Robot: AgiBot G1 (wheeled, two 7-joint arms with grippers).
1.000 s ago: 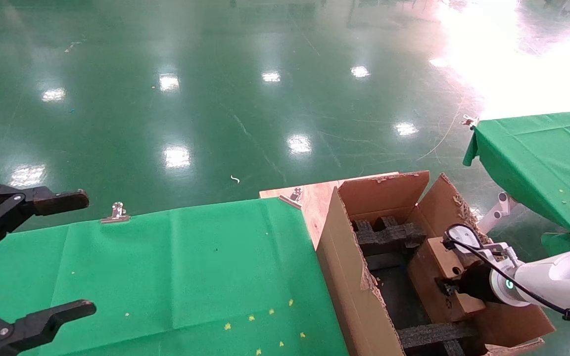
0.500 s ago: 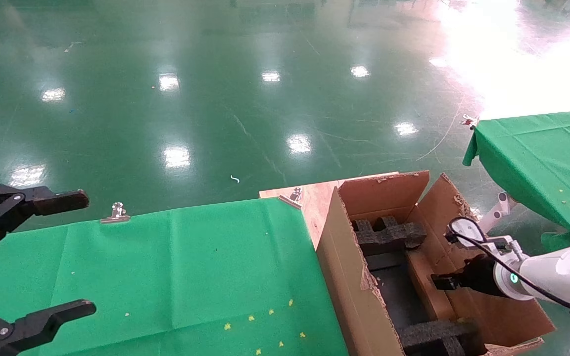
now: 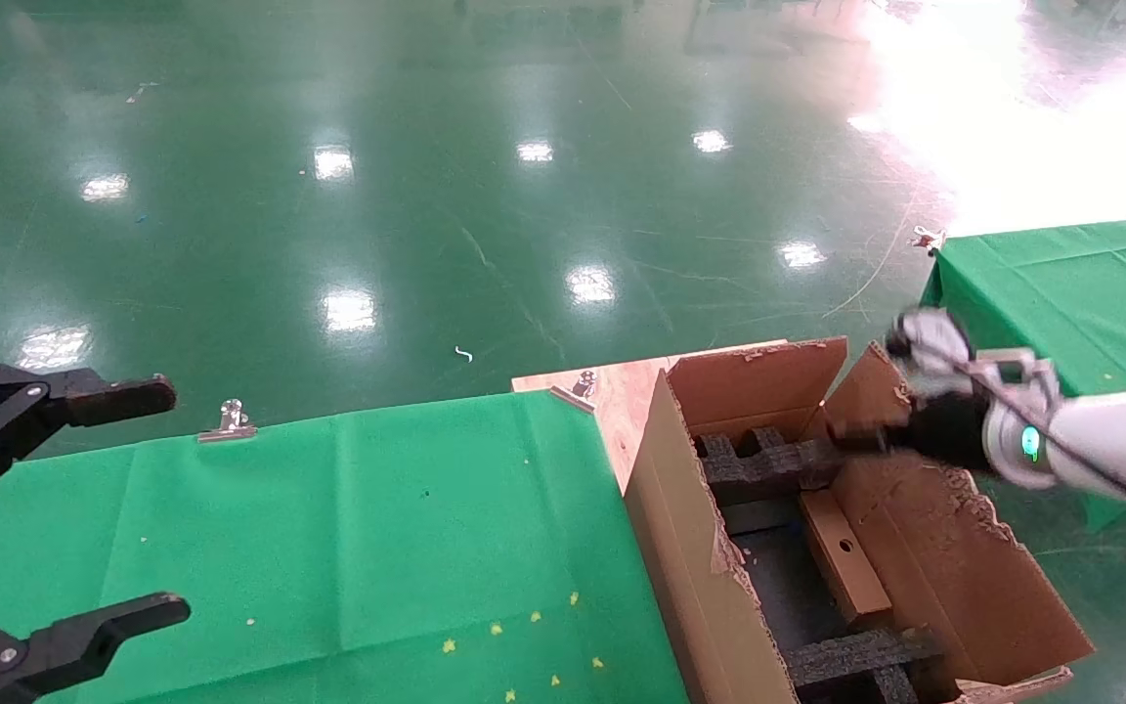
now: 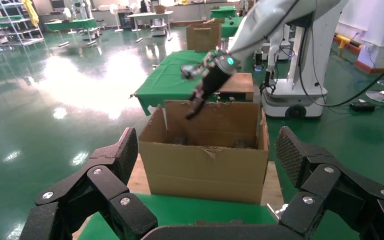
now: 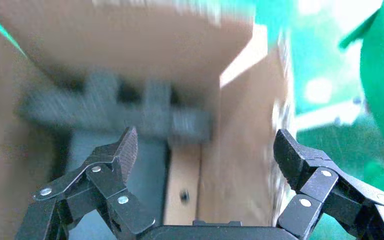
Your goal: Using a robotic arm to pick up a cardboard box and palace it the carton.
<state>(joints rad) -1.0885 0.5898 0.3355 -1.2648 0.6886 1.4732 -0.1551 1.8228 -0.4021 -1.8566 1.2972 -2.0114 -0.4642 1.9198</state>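
Note:
The large brown carton (image 3: 690, 577) stands open at the right end of the green table, with black foam inserts (image 3: 768, 464) inside. The small flat cardboard box (image 3: 844, 565) stands on edge in it, along the right wall between the inserts. My right gripper (image 3: 846, 437), on the white arm, is open and empty above the carton's far right flap, clear of the box. The right wrist view shows the gripper (image 5: 205, 150) over the box (image 5: 182, 190). My left gripper (image 3: 172, 501) is open and parked over the table's left end; its wrist view shows the carton (image 4: 205, 165).
A green cloth covers the table (image 3: 328, 538), held by metal clips (image 3: 228, 422). A bare wooden board (image 3: 622, 391) shows behind the carton. A second green-covered table (image 3: 1071, 303) stands at the right. Shiny green floor lies beyond.
My right gripper lowered the cardboard box into the carton, let it go, and rose up and away toward the far right flap. The left arm has not moved.

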